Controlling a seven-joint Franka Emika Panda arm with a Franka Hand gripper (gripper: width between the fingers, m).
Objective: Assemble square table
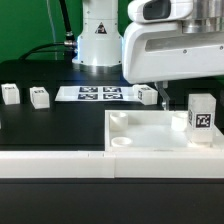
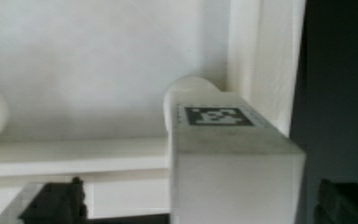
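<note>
The white square table top [image 1: 150, 135] lies on the table at the exterior view's right, rim up, with round corner sockets. One white tagged leg [image 1: 203, 118] stands upright at its right corner. In the wrist view that leg [image 2: 229, 150] fills the middle, over the table top [image 2: 87, 60]. My gripper [image 2: 197, 200] is open: its dark fingertips [image 2: 51, 200] stand on either side of the leg, with a gap on one side. The arm's white hand [image 1: 170, 45] hangs above the top.
Two loose legs [image 1: 10, 93] [image 1: 39, 96] lie at the exterior view's left, and a third [image 1: 147, 94] behind the table top. The marker board [image 1: 100, 94] lies in front of the robot base [image 1: 97, 40]. A white ledge [image 1: 50, 160] runs along the front.
</note>
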